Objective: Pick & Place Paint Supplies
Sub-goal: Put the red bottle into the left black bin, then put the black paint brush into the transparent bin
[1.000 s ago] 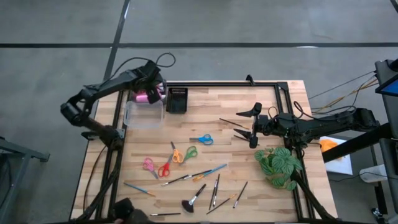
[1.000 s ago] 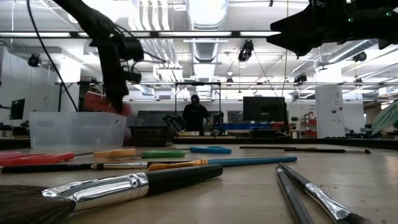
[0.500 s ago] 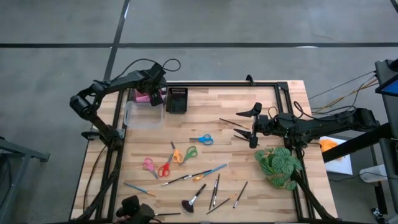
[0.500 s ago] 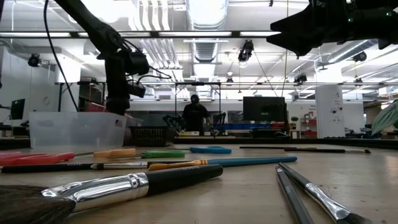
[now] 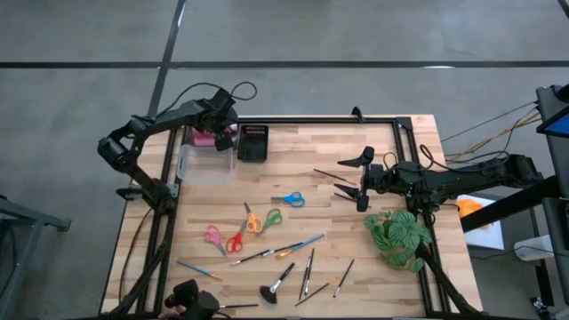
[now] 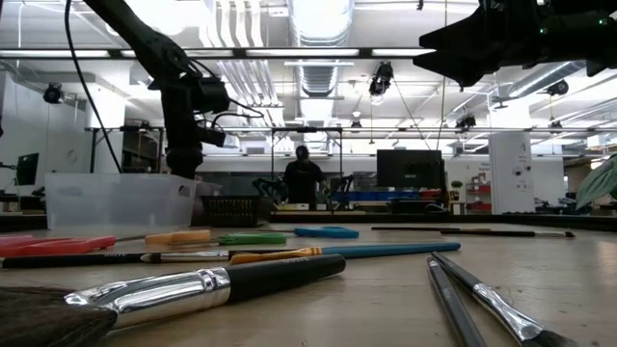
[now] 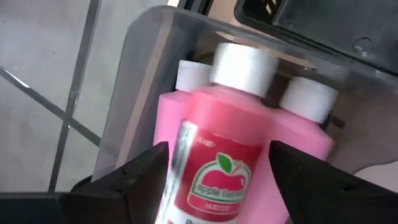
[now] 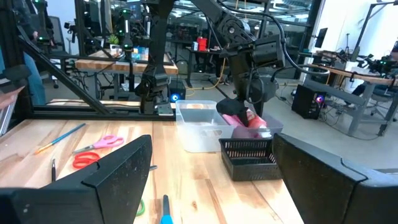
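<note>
Three pink paint bottles with white caps are seen in the left wrist view: one pink bottle (image 7: pixel 214 180) with an apple label is being released from the fingers of the left gripper (image 7: pixel 214 186), and two more bottles (image 7: pixel 305 134) are seen just beyond it, lying inside the clear tub (image 7: pixel 134 81). From above, the left gripper (image 5: pixel 219 131) is held over the far end of the clear tub (image 5: pixel 206 164), with pink showing beneath it, and the black tray (image 5: pixel 253 142) is set just beside the tub. Nearer the table's front edge, well apart from this gripper, the blue scissors (image 5: pixel 288 198), the orange and green scissors (image 5: pixel 260 220) and the pink and red scissors (image 5: pixel 224 238) are laid flat, and the thin brushes (image 5: pixel 280 251) are scattered in front of them. The right gripper (image 5: pixel 357 176) is held above the table with its fingers spread apart, two dark brushes (image 5: pixel 331 176) lying just beside it and the green plant (image 5: pixel 398 236) close to its arm. In the low view a person (image 6: pixel 305 178) is seen standing far behind the table.
</note>
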{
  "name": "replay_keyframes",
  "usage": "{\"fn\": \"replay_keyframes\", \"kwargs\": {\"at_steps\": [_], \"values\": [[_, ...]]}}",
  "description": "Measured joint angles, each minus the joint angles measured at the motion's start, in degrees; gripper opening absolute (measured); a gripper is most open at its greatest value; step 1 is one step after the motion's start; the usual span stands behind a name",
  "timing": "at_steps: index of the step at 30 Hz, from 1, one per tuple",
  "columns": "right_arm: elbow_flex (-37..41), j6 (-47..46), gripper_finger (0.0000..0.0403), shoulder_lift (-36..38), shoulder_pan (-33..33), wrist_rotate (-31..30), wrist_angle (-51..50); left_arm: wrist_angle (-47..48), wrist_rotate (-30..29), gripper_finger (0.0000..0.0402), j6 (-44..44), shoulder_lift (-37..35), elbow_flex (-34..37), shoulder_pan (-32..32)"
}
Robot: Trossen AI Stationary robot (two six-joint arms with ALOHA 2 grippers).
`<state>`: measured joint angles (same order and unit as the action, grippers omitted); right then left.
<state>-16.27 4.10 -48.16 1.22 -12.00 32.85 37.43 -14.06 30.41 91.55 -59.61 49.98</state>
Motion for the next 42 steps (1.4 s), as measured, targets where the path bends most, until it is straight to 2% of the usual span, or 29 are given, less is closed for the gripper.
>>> {"fn": "replay_keyframes", "kwargs": {"at_steps": [12,18,25,34,42], "values": [[0.00,0.00,0.0331,0.00,0.01,0.02,0.01,0.08,0.00,0.0291,-0.86,-1.71,0.00,0.00],[0.00,0.00,0.0331,0.00,0.00,-0.01,0.00,1.06,0.60,0.0291,-3.08,-5.55,0.00,-0.04],[0.00,0.00,0.0331,-0.02,-0.01,0.01,0.01,3.11,0.90,0.0291,-9.60,-11.05,0.00,-1.66],[0.00,0.00,0.0331,-0.07,0.00,0.00,0.01,4.18,2.34,0.0291,-23.22,-15.68,0.00,-7.00],[0.00,0.00,0.0331,-0.07,-0.01,-0.01,0.01,6.80,2.33,0.0291,-32.19,-16.09,0.00,-17.25]]}}
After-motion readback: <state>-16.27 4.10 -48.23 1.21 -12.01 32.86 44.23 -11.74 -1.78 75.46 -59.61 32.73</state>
